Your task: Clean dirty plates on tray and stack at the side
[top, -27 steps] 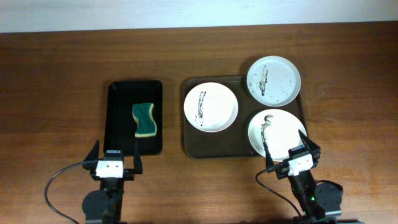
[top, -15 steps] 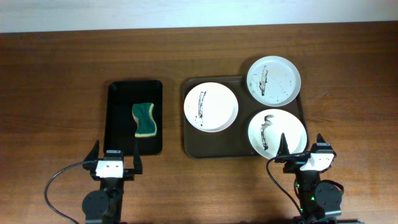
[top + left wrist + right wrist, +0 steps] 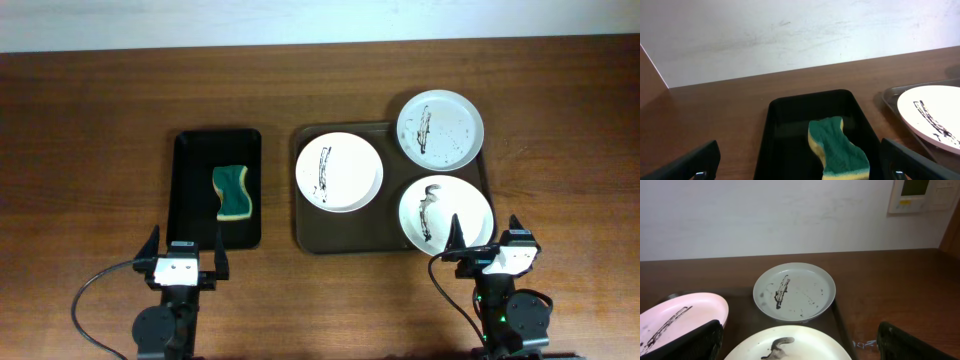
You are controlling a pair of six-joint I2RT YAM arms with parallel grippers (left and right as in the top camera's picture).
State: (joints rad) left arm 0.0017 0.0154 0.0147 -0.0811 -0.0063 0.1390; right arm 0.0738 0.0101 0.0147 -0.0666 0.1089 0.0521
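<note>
Three white plates with dark smears lie on the dark brown tray point(image 3: 310, 238): one at the left point(image 3: 339, 171), one at the back right point(image 3: 440, 127), one at the front right point(image 3: 445, 215). My right gripper point(image 3: 487, 238) is open and empty at the front edge of the front right plate point(image 3: 795, 347). The right wrist view also shows the back plate point(image 3: 794, 291) and the left plate point(image 3: 675, 320). My left gripper point(image 3: 185, 248) is open and empty, just in front of the black tray point(image 3: 190, 190) that holds a green and yellow sponge point(image 3: 233, 192).
The black tray point(image 3: 790, 125) with the sponge point(image 3: 837, 150) lies left of the brown tray. In the left wrist view the left plate point(image 3: 935, 115) shows at the right. A white wall with a wall panel point(image 3: 920, 194) stands behind the table.
My right gripper has turned and shifted slightly right. The left arm has not moved.
</note>
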